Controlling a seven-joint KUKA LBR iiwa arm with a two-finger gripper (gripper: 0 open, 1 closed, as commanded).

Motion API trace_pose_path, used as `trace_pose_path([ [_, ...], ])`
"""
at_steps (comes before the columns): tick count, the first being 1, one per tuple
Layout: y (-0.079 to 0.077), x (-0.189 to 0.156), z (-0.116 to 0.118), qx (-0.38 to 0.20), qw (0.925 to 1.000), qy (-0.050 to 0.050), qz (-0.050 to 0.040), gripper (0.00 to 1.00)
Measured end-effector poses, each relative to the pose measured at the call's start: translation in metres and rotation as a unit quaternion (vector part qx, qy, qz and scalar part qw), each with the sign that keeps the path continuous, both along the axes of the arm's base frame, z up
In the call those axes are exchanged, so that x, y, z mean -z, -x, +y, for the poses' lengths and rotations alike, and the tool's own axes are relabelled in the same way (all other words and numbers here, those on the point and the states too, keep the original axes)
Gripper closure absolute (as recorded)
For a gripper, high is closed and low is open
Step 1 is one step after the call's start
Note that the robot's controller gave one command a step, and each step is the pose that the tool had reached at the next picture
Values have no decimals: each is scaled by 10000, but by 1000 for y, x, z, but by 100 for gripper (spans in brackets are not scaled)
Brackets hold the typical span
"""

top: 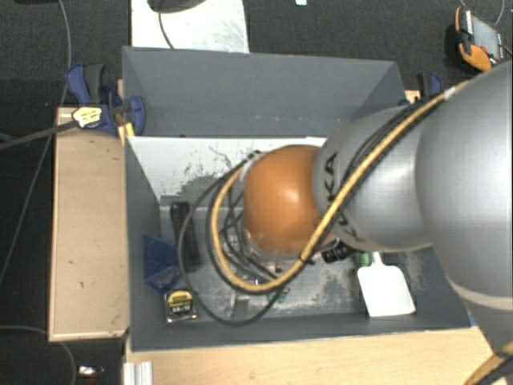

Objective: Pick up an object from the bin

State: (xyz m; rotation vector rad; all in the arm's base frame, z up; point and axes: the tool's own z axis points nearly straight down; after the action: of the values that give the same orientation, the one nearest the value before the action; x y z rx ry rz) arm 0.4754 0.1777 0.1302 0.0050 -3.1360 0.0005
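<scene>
My grey arm (433, 175) is nearest the camera, reaching in from the right. Its orange cover (280, 199) and looped cables (228, 267) are low over the middle of the bin (256, 95). My jaws sit under that cover. I cannot tell whether they are apart or together, nor what lies beneath them. Nearby lie a white spatula (386, 291) on the right and a yellow-and-black tape measure (180, 305) and a blue thing (159, 261) on the left.
</scene>
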Motion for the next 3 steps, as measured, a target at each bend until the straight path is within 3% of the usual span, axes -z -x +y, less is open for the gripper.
trace_pose_path([
  [1, -2, -3, -1, 33, 10000, -8, -34, 0],
  [2, -84, 51, 45, -2896, 9571, -12, -84, 0],
  [3, -49, -4, 42, -2462, 9692, -18, -50, 0],
])
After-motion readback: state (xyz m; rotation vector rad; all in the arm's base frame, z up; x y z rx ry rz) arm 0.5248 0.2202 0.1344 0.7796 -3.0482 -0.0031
